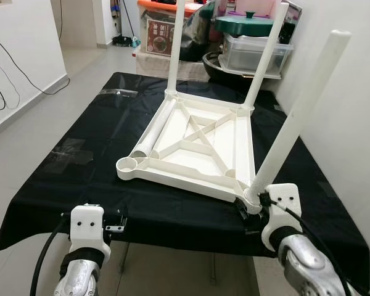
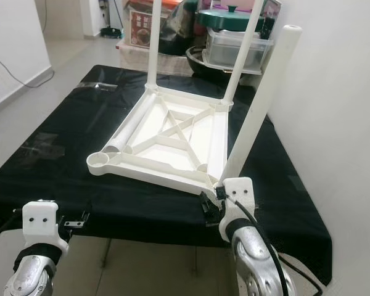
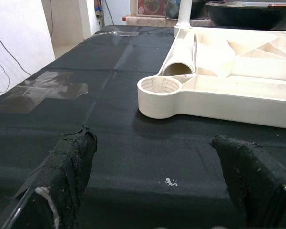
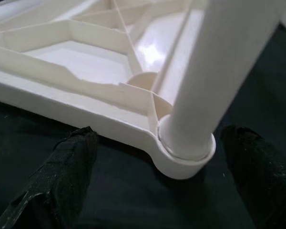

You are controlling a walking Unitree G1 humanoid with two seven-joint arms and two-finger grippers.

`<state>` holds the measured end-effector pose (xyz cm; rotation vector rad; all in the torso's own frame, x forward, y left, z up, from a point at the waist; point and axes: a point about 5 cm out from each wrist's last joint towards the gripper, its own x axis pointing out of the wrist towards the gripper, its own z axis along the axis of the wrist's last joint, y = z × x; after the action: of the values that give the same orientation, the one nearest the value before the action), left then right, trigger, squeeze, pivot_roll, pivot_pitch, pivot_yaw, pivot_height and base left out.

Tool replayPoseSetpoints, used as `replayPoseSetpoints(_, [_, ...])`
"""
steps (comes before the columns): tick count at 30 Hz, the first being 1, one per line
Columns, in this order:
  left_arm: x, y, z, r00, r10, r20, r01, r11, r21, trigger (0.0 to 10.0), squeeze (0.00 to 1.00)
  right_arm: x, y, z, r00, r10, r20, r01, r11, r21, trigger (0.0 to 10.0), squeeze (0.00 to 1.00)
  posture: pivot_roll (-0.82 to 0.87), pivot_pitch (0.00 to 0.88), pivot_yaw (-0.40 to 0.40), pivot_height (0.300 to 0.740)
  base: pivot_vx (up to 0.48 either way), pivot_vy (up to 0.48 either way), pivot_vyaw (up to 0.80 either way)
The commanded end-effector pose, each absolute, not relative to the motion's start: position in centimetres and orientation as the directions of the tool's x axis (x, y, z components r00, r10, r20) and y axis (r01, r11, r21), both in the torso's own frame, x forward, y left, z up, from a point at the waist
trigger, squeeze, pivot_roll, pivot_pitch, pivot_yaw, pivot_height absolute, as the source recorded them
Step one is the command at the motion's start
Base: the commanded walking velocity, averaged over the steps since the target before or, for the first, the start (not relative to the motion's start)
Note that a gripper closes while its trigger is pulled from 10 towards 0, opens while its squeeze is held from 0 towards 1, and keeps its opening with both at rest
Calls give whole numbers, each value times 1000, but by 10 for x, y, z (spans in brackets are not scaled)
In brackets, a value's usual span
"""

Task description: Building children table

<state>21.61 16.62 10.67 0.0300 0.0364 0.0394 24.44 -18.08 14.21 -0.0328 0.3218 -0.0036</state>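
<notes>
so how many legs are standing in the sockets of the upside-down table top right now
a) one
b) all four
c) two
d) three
d) Three legs stand upright in corner sockets of the table top: two at the far corners and one at the near right corner by the right tool. The near left socket is empty, and the fourth leg lies loose inside the frame.

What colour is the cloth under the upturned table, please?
Black; the cloth shows best in the left eye view.

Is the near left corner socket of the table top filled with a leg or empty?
Empty: the corner socket shows an open round hole, and the loose leg lies beside it.
</notes>
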Motion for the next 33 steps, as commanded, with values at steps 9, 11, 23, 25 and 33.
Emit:
replayPoseSetpoints(9, [215, 170, 110, 998, 52, -29, -51, 998, 37, 10000, 0, 230, -171, 150, 979, 72, -193, -78, 997, -26, 10000, 0, 100, 0, -87, 740, 0, 0, 0])
replayPoseSetpoints(11, [215, 171, 110, 998, 50, -32, -49, 998, 35, 10000, 0, 229, -165, 152, 975, 111, -194, -118, 993, -26, 10000, 0, 100, 0, -86, 740, 0, 0, 0])
replayPoseSetpoints(23, [219, 172, 110, 998, 41, -49, -40, 999, 21, 10000, 0, 238, -153, 153, 976, 120, -182, -127, 992, -22, 10000, 0, 122, 0, -87, 740, 0, 193, 0])
replayPoseSetpoints(25, [220, 171, 109, 998, 36, -49, -35, 999, 24, 10000, 0, 239, -152, 150, 977, 115, -181, -127, 990, -58, 10000, 0, 124, 0, -80, 740, 0, 480, 0])
replayPoseSetpoints(33, [220, 173, 111, 999, 46, -30, -45, 999, 27, 10000, 0, 244, -147, 152, 984, 134, -121, -151, 977, -151, 10000, 0, 131, 0, -92, 740, 0, 466, 0])
